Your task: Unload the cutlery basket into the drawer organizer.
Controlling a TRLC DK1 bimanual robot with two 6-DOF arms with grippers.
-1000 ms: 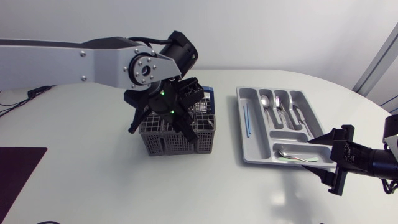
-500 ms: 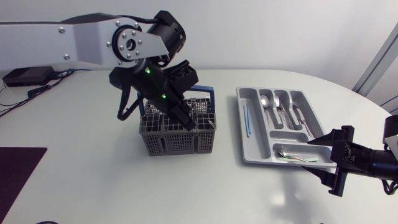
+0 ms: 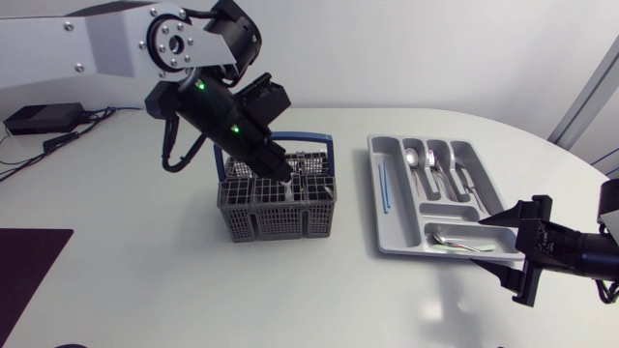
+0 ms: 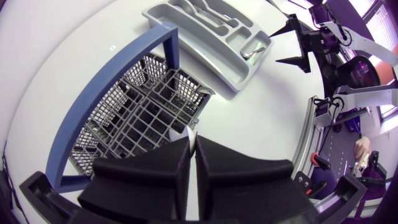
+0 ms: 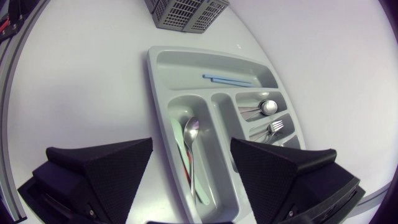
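The grey cutlery basket [image 3: 276, 208] with a blue handle stands mid-table; in the left wrist view it [image 4: 143, 106] lies under the fingers. My left gripper [image 3: 280, 174] hangs over the basket's middle, shut, and a small pale cutlery end [image 4: 180, 132] shows at its fingertips. The grey drawer organizer [image 3: 375, 193] lies to the right and holds spoons and forks [image 3: 430, 164], two blue sticks [image 3: 384, 186] and a spoon [image 5: 191, 143] in its front compartment. My right gripper [image 3: 517, 249] stands open just past the organizer's near right corner, fingers [image 5: 106, 168] wide apart.
A dark mat [image 3: 29, 271] lies at the table's front left corner. The organizer's long left compartment [image 5: 205, 68] holds only the two blue sticks.
My left arm has risen a little at the basket, its gripper staying shut. The right arm has not moved.
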